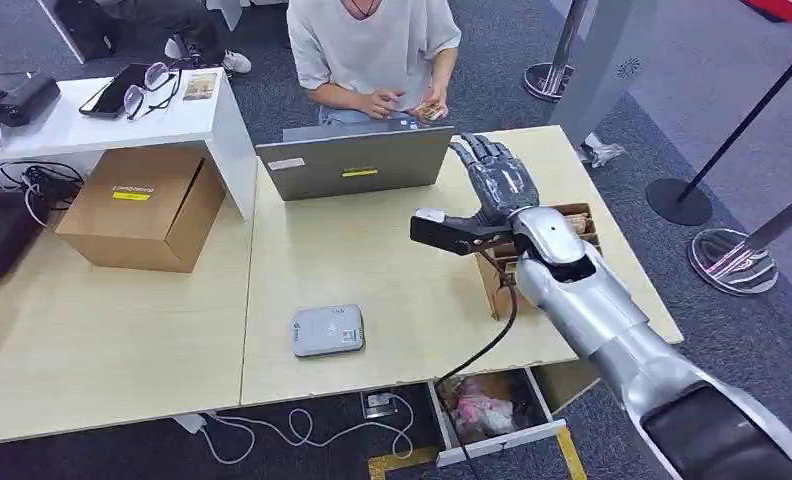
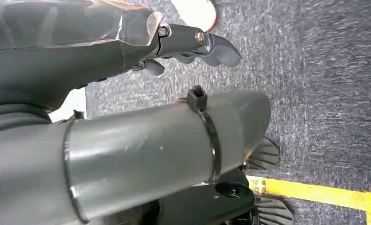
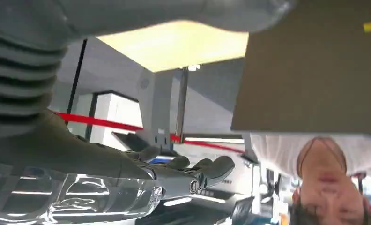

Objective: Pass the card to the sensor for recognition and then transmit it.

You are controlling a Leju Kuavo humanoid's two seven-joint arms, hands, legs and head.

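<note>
The right robot hand (image 1: 492, 190) hangs above the pale wooden table (image 1: 392, 270) with its dark fingers (image 1: 482, 152) stretched out towards the person and its thumb pointing to the robot's left. It holds nothing, fingers apart. No card can be made out in it or on the table from the head view; the person (image 1: 372, 45) seated beyond the robot hand holds something small in their hands (image 1: 427, 108), too small to tell what it is.

Below the robot hand and nearer the robot, to its left, the flat grey rectangular sensor pad (image 1: 327, 330) lies on the table, well apart from the robot hand. Just beyond the robot hand's left side stands the open grey laptop (image 1: 357, 160), its lid back facing the robot. Directly under the wrist sits a small open brown cardboard box (image 1: 572, 222), partly hidden by the silver arm. Far to the left lies a larger closed brown cardboard box (image 1: 142, 205).

The left robot hand (image 2: 188, 44) hangs over the dark grey carpet floor (image 2: 324, 93), its fingers stretched out nearly straight with nothing in them.
</note>
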